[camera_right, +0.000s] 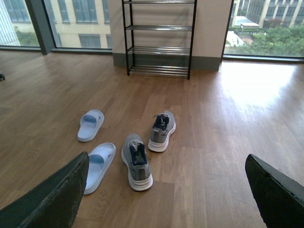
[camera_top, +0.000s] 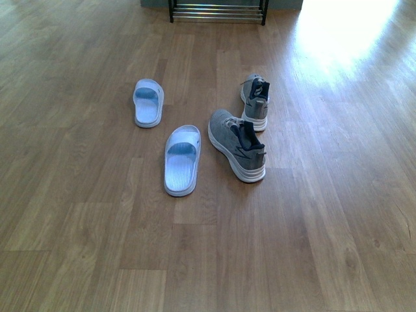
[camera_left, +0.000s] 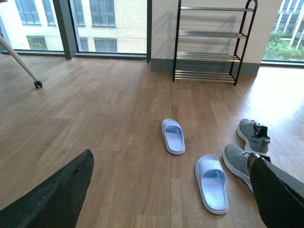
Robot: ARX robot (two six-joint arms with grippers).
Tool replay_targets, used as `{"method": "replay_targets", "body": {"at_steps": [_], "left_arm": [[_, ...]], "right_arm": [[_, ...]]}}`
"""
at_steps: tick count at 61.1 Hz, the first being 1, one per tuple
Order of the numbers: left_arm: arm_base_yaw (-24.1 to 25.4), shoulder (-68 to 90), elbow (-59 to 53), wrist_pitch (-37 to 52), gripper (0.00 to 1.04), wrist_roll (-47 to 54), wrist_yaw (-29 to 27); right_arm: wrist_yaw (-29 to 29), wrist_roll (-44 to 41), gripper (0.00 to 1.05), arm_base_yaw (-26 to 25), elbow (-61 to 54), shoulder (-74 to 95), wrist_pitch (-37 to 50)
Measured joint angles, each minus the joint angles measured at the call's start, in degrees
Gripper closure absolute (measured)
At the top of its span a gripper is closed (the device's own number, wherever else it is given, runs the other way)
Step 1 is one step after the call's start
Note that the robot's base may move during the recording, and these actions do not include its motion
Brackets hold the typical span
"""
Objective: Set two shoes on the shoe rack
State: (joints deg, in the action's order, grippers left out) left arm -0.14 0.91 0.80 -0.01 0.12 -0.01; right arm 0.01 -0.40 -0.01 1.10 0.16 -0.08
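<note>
Two grey knit sneakers lie on the wood floor, the nearer one [camera_top: 237, 144] and the farther one [camera_top: 255, 102], both upright. To their left are two pale-blue slides, one near [camera_top: 182, 159] and one farther [camera_top: 149, 103]. The shoe rack [camera_top: 218, 11] stands at the far wall with bare chrome rods. My left gripper [camera_left: 171, 161] is open, held above the floor and apart from the near slide [camera_left: 212, 183]. The right gripper [camera_right: 166, 159] is also open, above the floor well back from the nearer sneaker [camera_right: 137, 161]. Neither arm shows in the front view.
Tall windows flank the wall behind the rack [camera_right: 159, 27]. A white leg on a caster [camera_left: 37, 84] stands at one side of the room. Bright sun glare [camera_top: 344, 29] falls on the floor right of the rack.
</note>
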Motion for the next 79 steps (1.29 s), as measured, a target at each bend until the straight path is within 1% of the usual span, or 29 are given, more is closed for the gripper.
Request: {"method": "replay_targets", "body": {"at_steps": [79], "left_arm": [[0.0,0.0,0.0,0.0,0.09,0.0,0.0]], "right_arm": [[0.0,0.0,0.09,0.0,0.0,0.0,0.0]]}}
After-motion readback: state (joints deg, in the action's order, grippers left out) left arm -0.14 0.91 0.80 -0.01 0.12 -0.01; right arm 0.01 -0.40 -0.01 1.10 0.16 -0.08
